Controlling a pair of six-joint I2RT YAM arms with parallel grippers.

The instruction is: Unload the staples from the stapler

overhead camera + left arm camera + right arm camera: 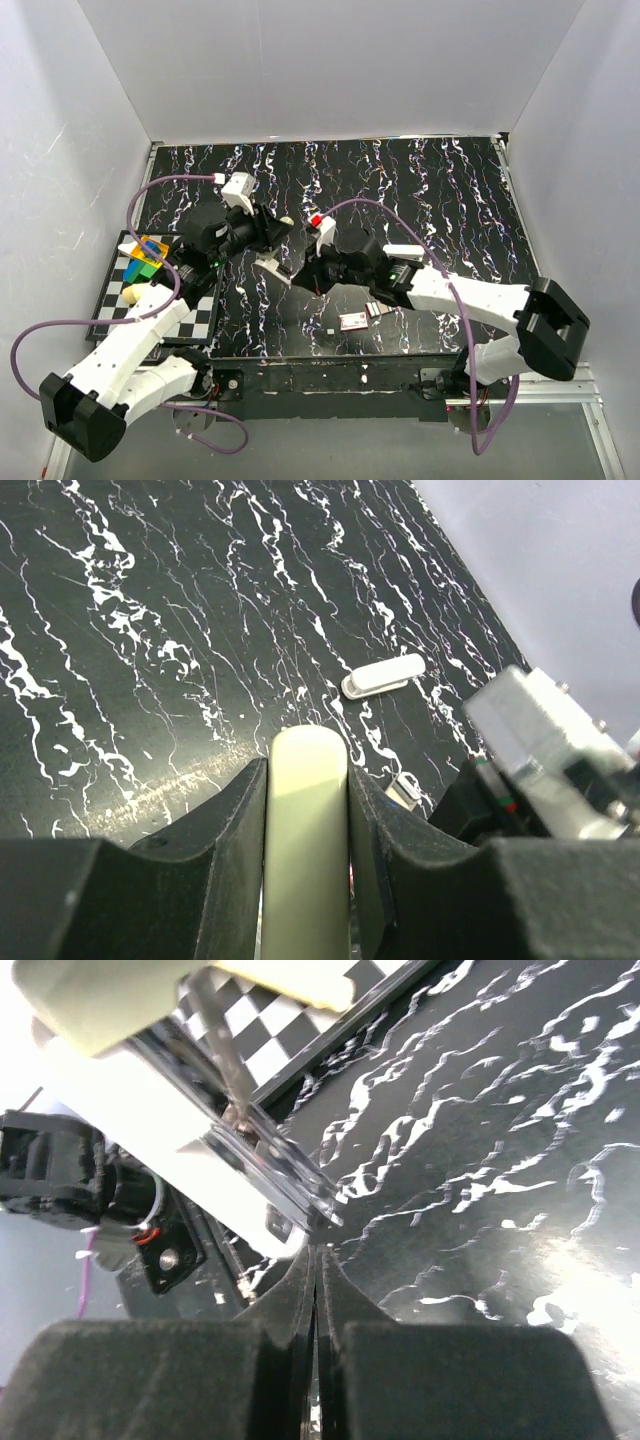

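Stapler [308,830], cream-coloured, is sitting clamped between the fingers of the left end effector [308,775], which is holding it above the dark marbled desk [150,630], left of centre. A small white oblong piece [383,675] is lying on the desk beyond it, and a flat pinkish packet [352,320] is resting near the front edge. A checkerboard mat [200,310] carrying coloured blocks [145,262] is lying at the far left. The left arm is reaching up and rightward. The right arm is stretching leftward, its end effector [316,1260] pressed fully together, tips pointing just beneath the exposed metal rail [270,1160]; whether they are touching it is unclear.
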